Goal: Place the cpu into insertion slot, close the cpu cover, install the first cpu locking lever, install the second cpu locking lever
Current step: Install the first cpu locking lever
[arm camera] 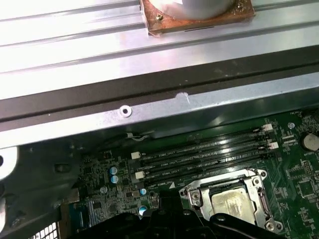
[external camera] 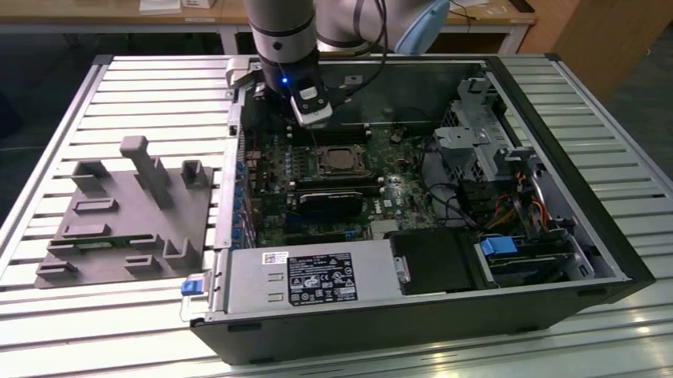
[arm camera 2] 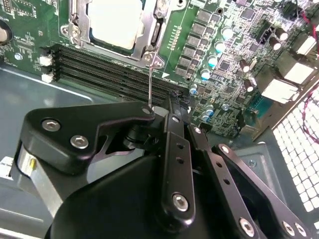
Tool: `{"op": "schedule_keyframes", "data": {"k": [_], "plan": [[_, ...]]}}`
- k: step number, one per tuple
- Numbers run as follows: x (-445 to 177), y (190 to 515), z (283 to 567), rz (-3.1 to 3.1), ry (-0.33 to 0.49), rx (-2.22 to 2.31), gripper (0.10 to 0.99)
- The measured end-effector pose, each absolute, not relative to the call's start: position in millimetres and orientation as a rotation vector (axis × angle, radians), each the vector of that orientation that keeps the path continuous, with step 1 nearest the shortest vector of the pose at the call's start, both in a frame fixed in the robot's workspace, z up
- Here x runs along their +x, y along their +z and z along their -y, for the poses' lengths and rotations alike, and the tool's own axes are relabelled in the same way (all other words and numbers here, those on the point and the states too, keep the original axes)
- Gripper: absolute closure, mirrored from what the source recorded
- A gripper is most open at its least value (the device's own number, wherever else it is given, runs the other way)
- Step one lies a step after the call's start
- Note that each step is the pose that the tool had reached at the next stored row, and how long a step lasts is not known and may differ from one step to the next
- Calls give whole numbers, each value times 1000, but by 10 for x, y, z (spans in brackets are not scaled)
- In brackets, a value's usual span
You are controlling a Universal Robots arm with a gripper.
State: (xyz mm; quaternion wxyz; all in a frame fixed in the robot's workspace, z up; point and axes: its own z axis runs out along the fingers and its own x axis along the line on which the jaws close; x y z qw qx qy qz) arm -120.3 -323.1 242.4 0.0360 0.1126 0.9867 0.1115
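The cpu (arm camera 2: 115,21) lies in the insertion slot (external camera: 339,161) on the green board, its dull silver top showing. Over it lies the cpu cover (arm camera 2: 151,27), a silver frame that looks flat around the chip. A thin locking lever (arm camera 2: 150,82) rises from the socket's corner straight to my gripper (arm camera 2: 152,110), which is shut on the lever's free end. In the exterior view my gripper (external camera: 314,122) hangs just behind the socket, inside the open case. In the first wrist view the cpu (arm camera: 231,203) and cpu cover (arm camera: 219,181) show below the memory slots.
Long black memory slots (arm camera 2: 107,67) run beside the socket. A black heatsink-like block (external camera: 331,203) sits in front of it, with a power supply (external camera: 305,276) at the case front and a drive cage (external camera: 494,150) with cables on the exterior view's right. A grey fixture (external camera: 126,213) stands on the slatted table.
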Motion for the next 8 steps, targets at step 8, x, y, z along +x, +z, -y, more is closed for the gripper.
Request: {"op": "schedule_keyframes", "data": {"k": [8], "plan": [[-1132,2422,3231,-3032,351,337,984]]}}
